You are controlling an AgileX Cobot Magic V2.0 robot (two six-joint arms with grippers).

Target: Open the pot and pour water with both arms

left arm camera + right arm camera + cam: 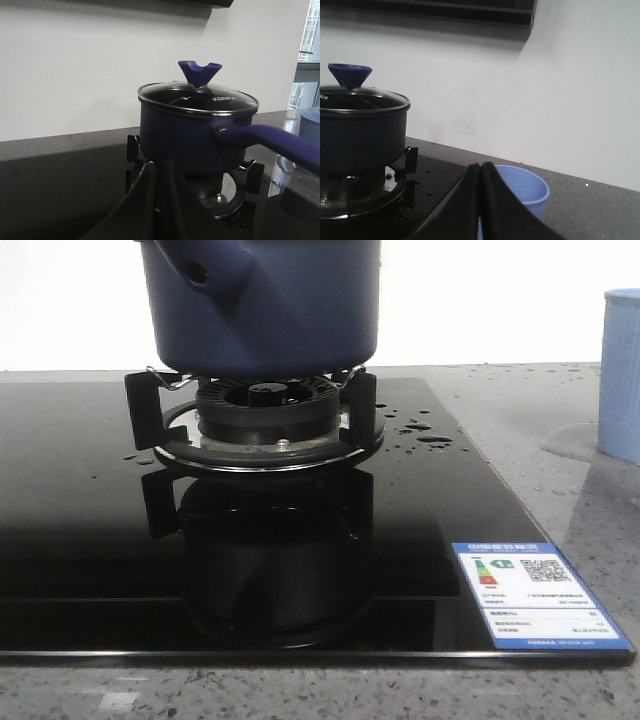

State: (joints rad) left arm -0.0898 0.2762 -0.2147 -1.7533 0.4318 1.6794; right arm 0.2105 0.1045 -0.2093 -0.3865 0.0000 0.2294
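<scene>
Left gripper [159, 200], seen from its own wrist camera: the two dark fingers lie pressed together with nothing between them, pointing at the pot [187, 137] from low over the black glass hob [60, 190] and clear of it. Right gripper [481, 200], likewise clenched on nothing, points toward the light-blue cup [522, 187], which stands on the grey stone counter [590, 205] just beyond the fingertips. Neither arm appears in the front view.

The pot sits upright on the burner grate [255, 425] — dark navy, its glass lid [197, 97] in place with a blue knob [200, 72] on top. The front view crops the pot at the upper edge, so lid and knob are hidden there; it shows instead the hollow end of the handle [190, 265] facing the camera, water droplets [420, 430] on the hob to the right of the burner, and an energy label [535, 595] at the hob's near right corner. The left wrist view alone shows the long handle in profile (it runs out of the picture). The cup stands at the far right in the front view, well apart from the pot.
</scene>
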